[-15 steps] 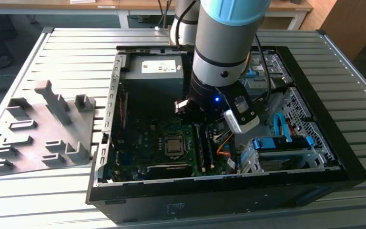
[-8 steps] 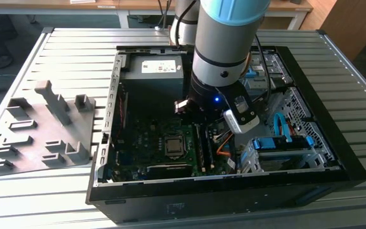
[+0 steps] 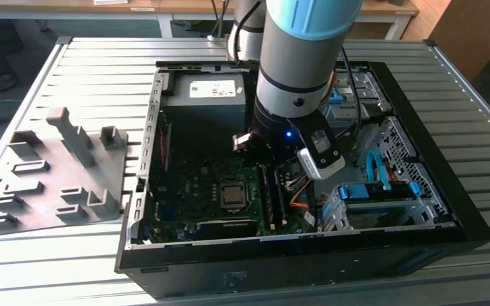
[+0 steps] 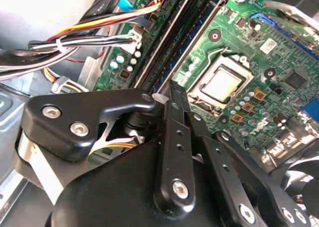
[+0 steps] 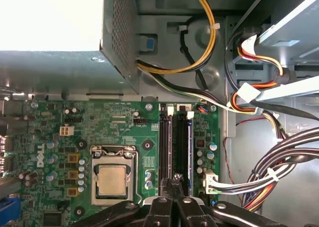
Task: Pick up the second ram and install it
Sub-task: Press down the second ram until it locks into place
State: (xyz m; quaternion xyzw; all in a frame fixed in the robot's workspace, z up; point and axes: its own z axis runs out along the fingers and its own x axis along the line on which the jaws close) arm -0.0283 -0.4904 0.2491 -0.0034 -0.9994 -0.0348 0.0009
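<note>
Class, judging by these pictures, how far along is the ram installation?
Done: the hand is inside the case, low over the ram slots beside the processor. In hand: fingertips together, with no stick visible between them. Left: whether the second ram is seated; I cannot tell from the dark slots.

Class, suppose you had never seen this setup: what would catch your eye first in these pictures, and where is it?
First, the robot arm reaching down into the open computer case on the slatted table. Its gripper sits right over the memory slots beside the processor on the green motherboard. The grey slotted tray lies at the exterior view's left.
</note>
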